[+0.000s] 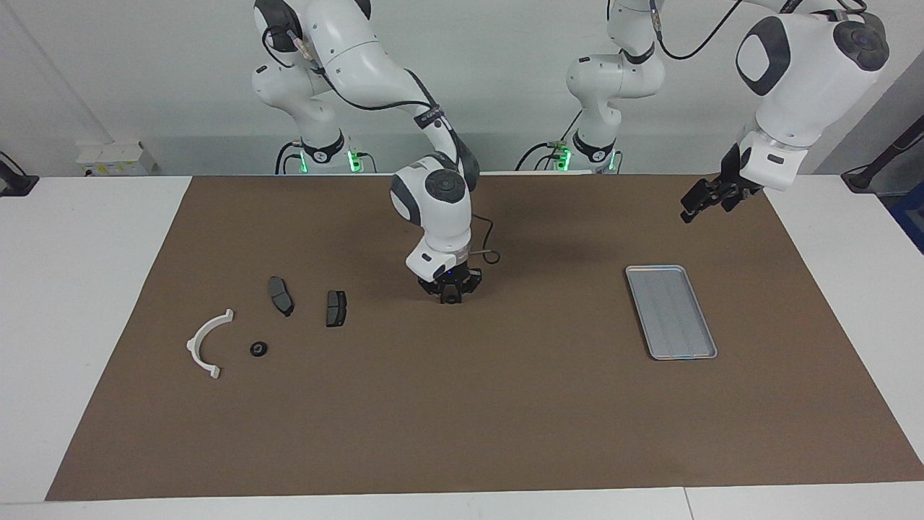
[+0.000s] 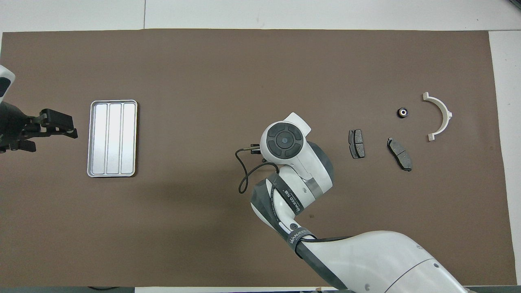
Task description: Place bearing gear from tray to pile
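Now — bearing gear (image 1: pixel 258 349) beside the pile (image 1: pixel 210 344), right gripper (image 1: pixel 450 297) (pressed together) over mat.

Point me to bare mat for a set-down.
Widest bare patch: between the tray and the right tool over mid-mat. The mat's edge farthest from the robots is bare too. Crowded: bracket, gear and two plates.
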`<state>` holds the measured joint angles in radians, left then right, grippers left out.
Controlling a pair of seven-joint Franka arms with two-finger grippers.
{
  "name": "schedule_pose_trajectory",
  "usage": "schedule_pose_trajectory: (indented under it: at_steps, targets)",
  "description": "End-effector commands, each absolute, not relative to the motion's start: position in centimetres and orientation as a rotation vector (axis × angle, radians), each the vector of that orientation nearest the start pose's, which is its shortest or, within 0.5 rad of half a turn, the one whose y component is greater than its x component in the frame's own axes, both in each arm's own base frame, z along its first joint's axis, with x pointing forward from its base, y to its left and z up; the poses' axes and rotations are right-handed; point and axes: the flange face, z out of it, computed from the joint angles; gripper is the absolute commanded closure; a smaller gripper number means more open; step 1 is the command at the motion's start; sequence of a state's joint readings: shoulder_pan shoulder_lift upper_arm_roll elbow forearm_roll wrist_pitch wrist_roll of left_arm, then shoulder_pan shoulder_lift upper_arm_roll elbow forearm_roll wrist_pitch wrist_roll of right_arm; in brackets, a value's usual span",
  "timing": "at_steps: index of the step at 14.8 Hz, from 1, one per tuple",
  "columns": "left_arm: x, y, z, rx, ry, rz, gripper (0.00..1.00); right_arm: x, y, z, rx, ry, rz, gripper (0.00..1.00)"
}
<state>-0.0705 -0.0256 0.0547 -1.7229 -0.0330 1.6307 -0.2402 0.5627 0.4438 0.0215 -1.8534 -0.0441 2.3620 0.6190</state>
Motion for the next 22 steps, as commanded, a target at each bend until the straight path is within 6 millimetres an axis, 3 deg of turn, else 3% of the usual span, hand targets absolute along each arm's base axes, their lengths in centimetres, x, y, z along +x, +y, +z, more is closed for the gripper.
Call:
schedule_pose_trajectory:
  at_steps: [1, 4, 7, 10, 13, 15, 22]
  targets:
    - [54.5, -0.8, 57.9, -3.118, -0.322, 0.115, 0.0, 54.4, 34.5, 29.2, -3.098, 0.027, -0.109, 1.0]
    - [54.4, -0.8, 58.2, -3.117, -0.322, 0.115, 0.0, 57.7, 30.9, 33.0, -3.076, 0.082, -0.183, 1.0]
    - [54.3, -0.9, 58.2, -3.117, -0.319, 0.115, 0.0, 62.1, 23.1, 36.8, -3.102, -0.06, -0.184, 1.0]
    - [54.3, -1.2, 58.2, -3.119, -0.288, 0.115, 0.0, 64.6, 14.6, 37.4, -3.118, -0.195, -0.182, 1.0]
    - [54.2, -1.3, 58.2, -3.106, -0.093, 0.109, 0.0, 65.4, 8.3, 36.9, -3.126, -0.282, -0.165, 1.0]
    - [54.2, -1.3, 58.1, -3.106, -0.087, 0.109, 0.0, 64.9, 5.9, 35.8, -3.13, -0.312, -0.128, 1.0]
    - [54.0, -1.4, 58.0, -3.106, -0.08, 0.112, 0.0, 63.7, 2.8, 33.0, -3.129, -0.355, -0.079, 1.0]
